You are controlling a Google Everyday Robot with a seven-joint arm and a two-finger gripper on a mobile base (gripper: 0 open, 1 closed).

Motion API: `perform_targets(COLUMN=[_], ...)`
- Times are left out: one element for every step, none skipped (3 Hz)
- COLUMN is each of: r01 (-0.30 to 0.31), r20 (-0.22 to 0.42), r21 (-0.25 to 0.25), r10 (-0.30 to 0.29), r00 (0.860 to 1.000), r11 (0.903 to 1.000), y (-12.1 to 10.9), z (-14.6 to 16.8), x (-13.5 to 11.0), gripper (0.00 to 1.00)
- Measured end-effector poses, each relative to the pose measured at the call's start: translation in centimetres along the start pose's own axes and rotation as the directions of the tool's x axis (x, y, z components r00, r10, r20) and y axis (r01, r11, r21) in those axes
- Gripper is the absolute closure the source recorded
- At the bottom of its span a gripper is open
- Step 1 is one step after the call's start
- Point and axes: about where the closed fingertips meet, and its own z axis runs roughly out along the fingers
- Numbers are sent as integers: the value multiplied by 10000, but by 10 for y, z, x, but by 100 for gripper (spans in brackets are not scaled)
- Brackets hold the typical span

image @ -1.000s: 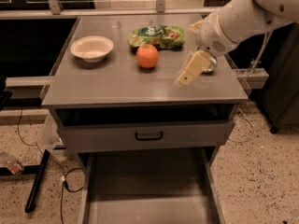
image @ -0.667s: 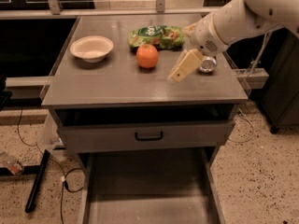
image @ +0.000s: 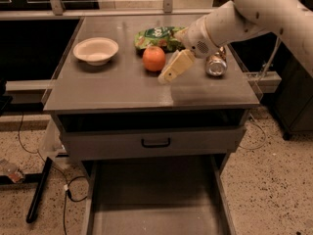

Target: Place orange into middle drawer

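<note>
Camera view: looks down from the front onto a grey desk, with a drawer pulled out low in the picture.
Hand: the hand hangs over the middle of the desk, pale and wedge-shaped, pointing down and toward the picture's left. Its tip is close over the surface; contact with the desk cannot be determined.
Hand state: it stands fully open. It is not clamped on the orange.
Arm: a white arm enters from the upper right and slopes down to the hand.
Orange: the orange rests on the desk just beside the hand, to the hand's left in the picture and slightly further back. Whether the two touch cannot be told.
Bag: a green bag lies directly behind the orange.
Bowl: a white bowl stands upright on the left part of the desk, apart from the orange.
Can: a can lies on its side on the right part of the desk, partly behind the arm.
Drawer: grey, with a flat floor and low side walls, well below the orange.
Drawer front: a grey front with a black handle sits between the desk top and the open drawer.
Task status: orange on the desk, not in the drawer.
</note>
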Motion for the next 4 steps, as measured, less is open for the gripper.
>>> perform_targets(r01=[81,230,260,161], r20=[-148,-894,-1568,-1799], r21=[-29,338,683,753], r10=[-81,-199,-150,-23], r00=[9999,9958,9875,9837], r11=[10000,9992,9973,9970], y=[-9,-20,-33,-42], z=[24,46,62,72], x=[-8,-4,6,10], gripper=[0,0,0,0])
